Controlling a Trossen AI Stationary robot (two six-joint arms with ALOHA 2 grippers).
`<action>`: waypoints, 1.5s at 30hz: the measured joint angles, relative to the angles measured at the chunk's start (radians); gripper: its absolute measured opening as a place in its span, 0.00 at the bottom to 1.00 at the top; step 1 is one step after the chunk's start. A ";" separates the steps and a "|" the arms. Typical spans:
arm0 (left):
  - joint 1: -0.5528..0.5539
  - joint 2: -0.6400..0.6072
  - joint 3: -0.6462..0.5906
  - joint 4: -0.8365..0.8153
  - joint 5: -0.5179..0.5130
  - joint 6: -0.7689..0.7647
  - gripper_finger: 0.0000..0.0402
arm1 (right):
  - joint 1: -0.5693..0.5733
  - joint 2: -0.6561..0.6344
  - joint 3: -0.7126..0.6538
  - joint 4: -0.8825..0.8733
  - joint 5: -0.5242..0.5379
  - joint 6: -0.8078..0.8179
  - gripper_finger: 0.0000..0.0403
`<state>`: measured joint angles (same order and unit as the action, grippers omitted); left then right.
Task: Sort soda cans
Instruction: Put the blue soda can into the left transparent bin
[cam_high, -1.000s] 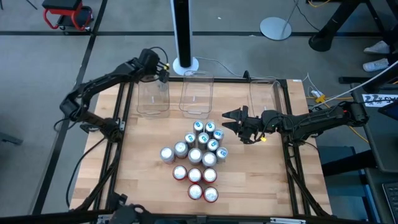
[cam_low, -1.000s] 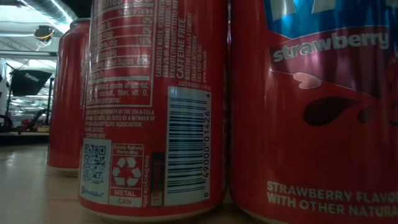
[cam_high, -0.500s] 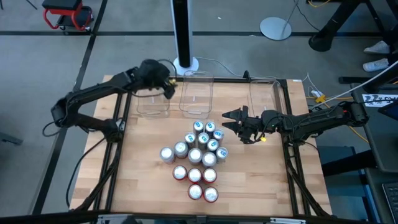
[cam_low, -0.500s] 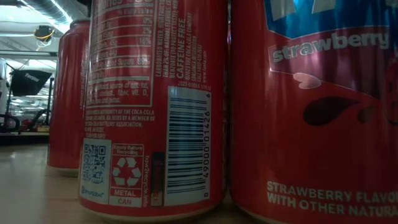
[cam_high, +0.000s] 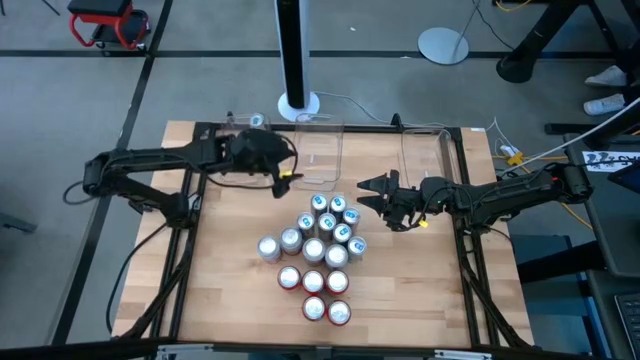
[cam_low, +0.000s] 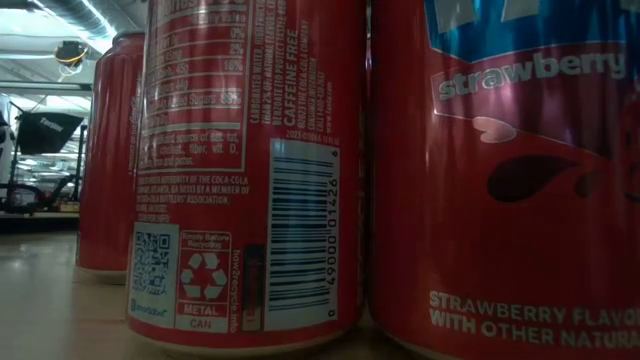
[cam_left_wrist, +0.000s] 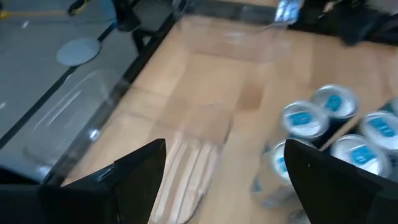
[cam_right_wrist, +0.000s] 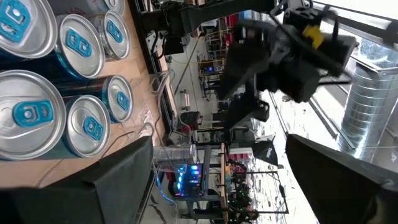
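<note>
blocking the low view, red soda cans (cam_low: 250, 170) hide both open, empty pincers

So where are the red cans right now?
In the high view, the red cans sit together at the near end of the can cluster, mid-table, just below the silver cans and farthest from the clear tubs.

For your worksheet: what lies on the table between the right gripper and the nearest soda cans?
Nothing: in the high view, only bare wooden table separates the open right gripper from the teal-topped soda cans beside it.
</note>
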<state>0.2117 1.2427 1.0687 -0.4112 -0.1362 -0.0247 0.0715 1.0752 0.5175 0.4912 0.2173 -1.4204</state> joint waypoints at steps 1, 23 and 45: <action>-0.013 0.000 0.000 0.008 0.000 0.003 0.79 | 0.000 0.000 0.000 0.000 0.000 0.000 0.91; -0.109 0.001 0.000 0.116 -0.003 0.037 0.82 | 0.000 0.000 0.000 -0.002 0.000 0.000 0.91; -0.279 0.055 -0.015 0.109 0.022 -0.127 0.96 | 0.000 0.000 0.000 -0.011 0.000 0.000 0.91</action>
<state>-0.0674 1.2975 1.0538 -0.3023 -0.1138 -0.1514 0.0715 1.0752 0.5171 0.4801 0.2173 -1.4200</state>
